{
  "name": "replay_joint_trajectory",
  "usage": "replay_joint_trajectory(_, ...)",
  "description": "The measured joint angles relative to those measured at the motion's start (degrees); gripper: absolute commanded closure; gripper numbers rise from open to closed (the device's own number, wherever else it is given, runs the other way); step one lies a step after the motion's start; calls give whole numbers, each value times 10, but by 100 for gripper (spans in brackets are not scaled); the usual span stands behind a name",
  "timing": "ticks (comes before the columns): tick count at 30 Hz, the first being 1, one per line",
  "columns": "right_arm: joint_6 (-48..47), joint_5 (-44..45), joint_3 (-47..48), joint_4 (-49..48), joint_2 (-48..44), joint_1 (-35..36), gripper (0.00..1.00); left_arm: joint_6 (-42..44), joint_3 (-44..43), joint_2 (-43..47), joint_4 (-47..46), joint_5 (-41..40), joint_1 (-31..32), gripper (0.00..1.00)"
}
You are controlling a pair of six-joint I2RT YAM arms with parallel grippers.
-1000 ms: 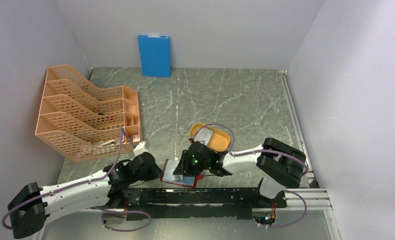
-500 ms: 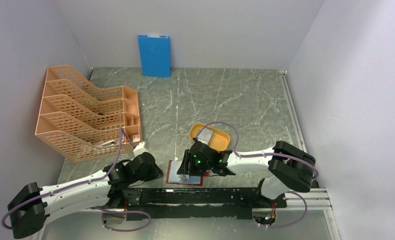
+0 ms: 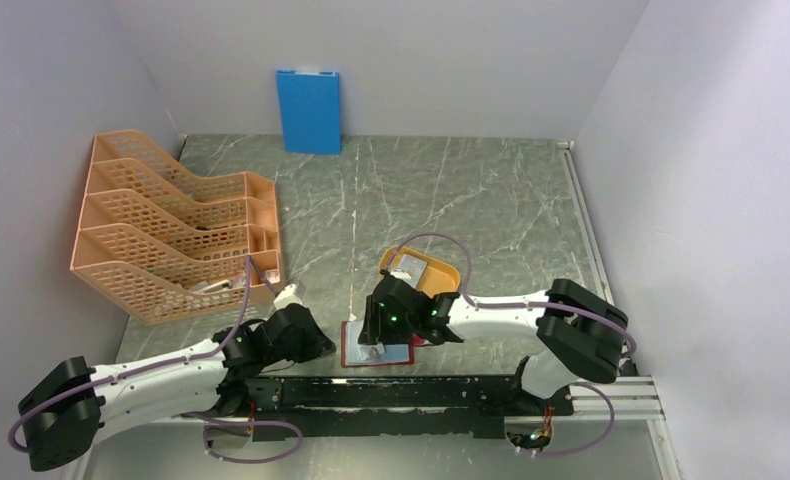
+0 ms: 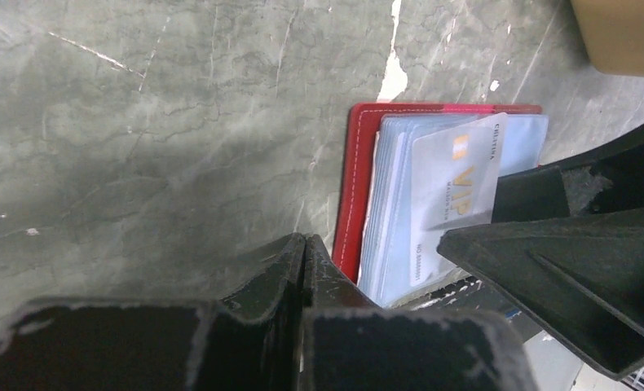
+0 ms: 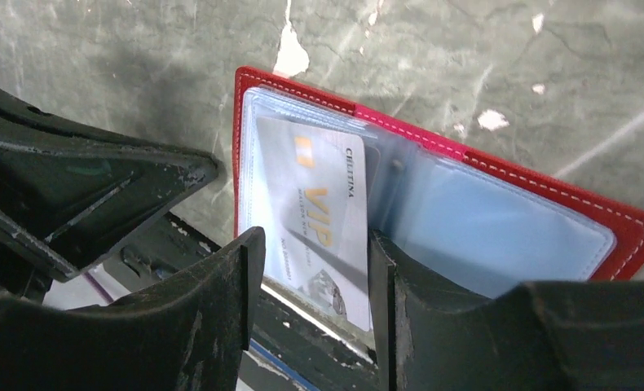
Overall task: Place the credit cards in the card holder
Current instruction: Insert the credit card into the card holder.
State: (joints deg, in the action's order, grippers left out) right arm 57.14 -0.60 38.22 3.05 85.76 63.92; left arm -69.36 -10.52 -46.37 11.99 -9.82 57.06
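Note:
The red card holder (image 3: 348, 345) lies open near the table's front edge, its clear sleeves up; it also shows in the left wrist view (image 4: 354, 187) and the right wrist view (image 5: 547, 189). A pale credit card (image 5: 319, 204) marked VIP lies on its left sleeves, its near end over the wallet's edge; it also shows in the left wrist view (image 4: 456, 183). My right gripper (image 5: 317, 236) is open, one finger on each side of that card. My left gripper (image 4: 304, 244) is shut and empty at the wallet's left edge. Another card (image 3: 408, 268) lies in the yellow-orange tray.
The yellow-orange oval tray (image 3: 443, 278) sits just behind the wallet. An orange mesh file rack (image 3: 171, 235) stands at the left. A blue board (image 3: 309, 110) leans on the back wall. A black rail (image 3: 401, 392) runs along the near edge.
The wallet has turned to lie squarer to the front edge. My right gripper has shifted slightly right over it. My left gripper has stayed close at its left edge.

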Motion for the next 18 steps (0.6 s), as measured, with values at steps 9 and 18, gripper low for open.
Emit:
replay_joint_trajectory(9, -39, 0, 42, 21, 32, -5, 48, 4, -12, 29, 49, -10, 0, 80)
replay_joint_trajectory(18, -40, -7, 35, 15, 32, -10, 48, 25, -14, 59, -14, 11, 0, 82)
